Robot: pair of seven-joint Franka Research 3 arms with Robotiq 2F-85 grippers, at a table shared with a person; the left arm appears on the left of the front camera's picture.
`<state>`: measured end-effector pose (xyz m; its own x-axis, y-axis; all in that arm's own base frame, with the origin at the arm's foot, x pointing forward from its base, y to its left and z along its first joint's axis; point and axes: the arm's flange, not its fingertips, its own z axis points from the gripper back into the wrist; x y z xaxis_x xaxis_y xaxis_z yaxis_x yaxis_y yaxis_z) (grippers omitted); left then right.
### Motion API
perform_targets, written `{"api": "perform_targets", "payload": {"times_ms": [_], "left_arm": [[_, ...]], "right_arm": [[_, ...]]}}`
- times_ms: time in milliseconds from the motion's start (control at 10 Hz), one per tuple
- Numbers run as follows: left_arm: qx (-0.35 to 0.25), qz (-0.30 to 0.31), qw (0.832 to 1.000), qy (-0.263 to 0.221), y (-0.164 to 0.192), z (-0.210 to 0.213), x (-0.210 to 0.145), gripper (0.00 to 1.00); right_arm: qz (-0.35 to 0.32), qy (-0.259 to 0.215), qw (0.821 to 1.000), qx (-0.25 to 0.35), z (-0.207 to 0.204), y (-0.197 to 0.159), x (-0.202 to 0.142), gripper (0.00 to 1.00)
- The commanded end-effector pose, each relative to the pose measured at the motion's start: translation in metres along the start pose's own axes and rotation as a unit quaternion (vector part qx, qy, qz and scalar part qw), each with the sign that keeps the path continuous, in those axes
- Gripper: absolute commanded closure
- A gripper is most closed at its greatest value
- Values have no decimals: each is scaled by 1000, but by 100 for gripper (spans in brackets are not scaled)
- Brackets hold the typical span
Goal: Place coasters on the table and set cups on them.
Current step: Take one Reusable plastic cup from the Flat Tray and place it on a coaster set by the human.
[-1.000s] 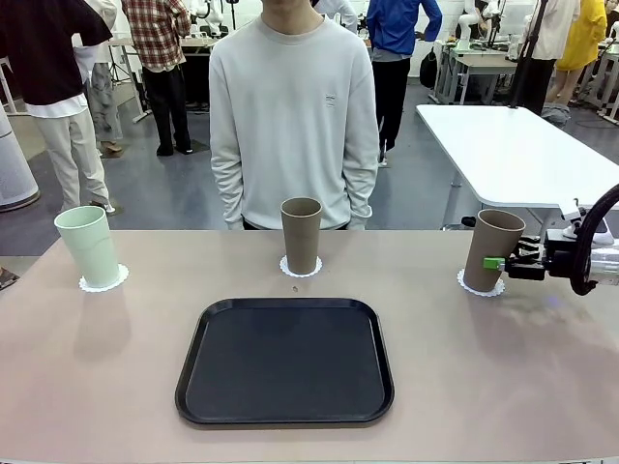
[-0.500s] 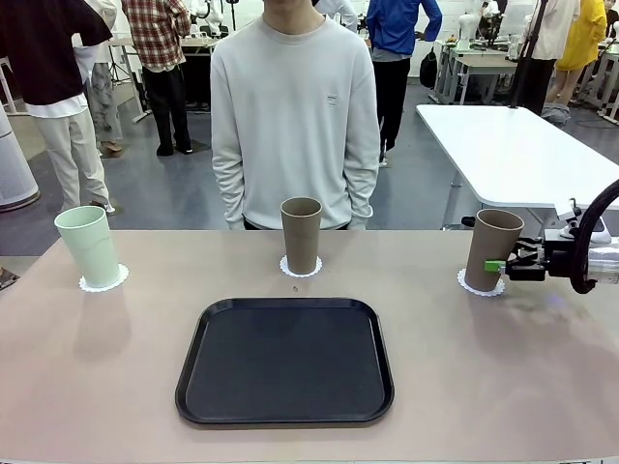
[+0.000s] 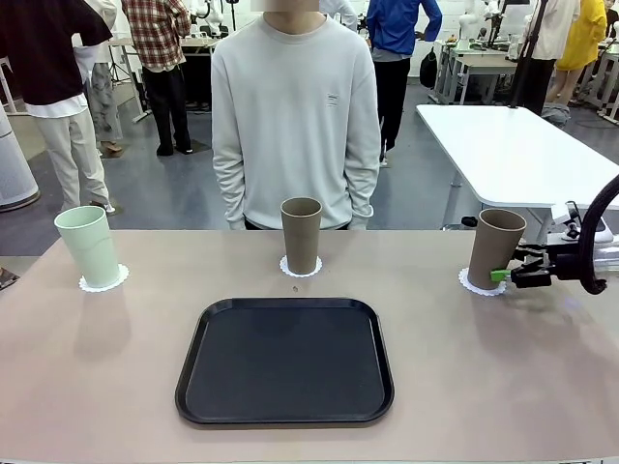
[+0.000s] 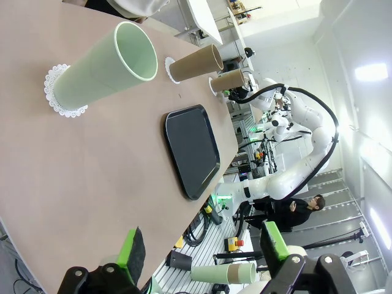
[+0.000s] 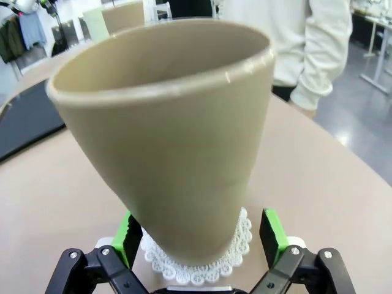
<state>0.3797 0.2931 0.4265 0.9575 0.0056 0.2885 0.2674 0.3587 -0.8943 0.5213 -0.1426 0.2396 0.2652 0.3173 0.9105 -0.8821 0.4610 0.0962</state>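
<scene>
Three cups stand on white lacy coasters along the far side of the beige table (image 3: 503, 387). The mint cup (image 3: 87, 246) sits on its coaster (image 3: 103, 282) at the left. A brown cup (image 3: 301, 235) stands on the middle coaster (image 3: 301, 268). At the right, another brown cup (image 3: 495, 247) rests on a coaster (image 3: 477, 283). My right gripper (image 3: 504, 275) is open, and in the right wrist view this cup (image 5: 177, 141) rises between its spread green pads (image 5: 273, 235) over the coaster (image 5: 211, 257). My left gripper (image 4: 202, 245) is open with nothing in it, back from the mint cup (image 4: 104, 70).
A black tray (image 3: 285, 360) lies in the middle of the near half of the table. A person (image 3: 295, 116) stands at the far edge behind the middle cup. A white table (image 3: 513, 145) is off to the back right.
My right gripper has opened and let go of the right brown cup, drawing back a little to the right. The cup is still on its coaster.
</scene>
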Motion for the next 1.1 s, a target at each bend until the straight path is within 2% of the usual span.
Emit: {"api": "perform_targets", "payload": {"times_ms": [0, 300, 400, 500, 600, 800, 1000], "left_arm": [[-4, 0, 1000, 1, -3, 2, 0, 0], [-4, 0, 1000, 1, -3, 2, 0, 0], [-4, 0, 1000, 1, -3, 2, 0, 0], [-4, 0, 1000, 1, -3, 2, 0, 0], [-4, 0, 1000, 1, -3, 2, 0, 0], [-4, 0, 1000, 1, -3, 2, 0, 0], [-4, 0, 1000, 1, -3, 2, 0, 0]], "right_arm": [[-32, 45, 998, 2, 2, 6, 1, 0], [-82, 106, 991, 24, 26, 20, 5, 0], [-89, 118, 989, 17, 44, 34, 19, 0], [-83, 103, 991, -1, 68, 54, 44, 0], [-79, 117, 990, -24, 89, 72, 66, 0], [-57, 182, 978, -84, 123, 105, 106, 0], [-62, 264, 959, -82, 142, 142, 146, 0]]}}
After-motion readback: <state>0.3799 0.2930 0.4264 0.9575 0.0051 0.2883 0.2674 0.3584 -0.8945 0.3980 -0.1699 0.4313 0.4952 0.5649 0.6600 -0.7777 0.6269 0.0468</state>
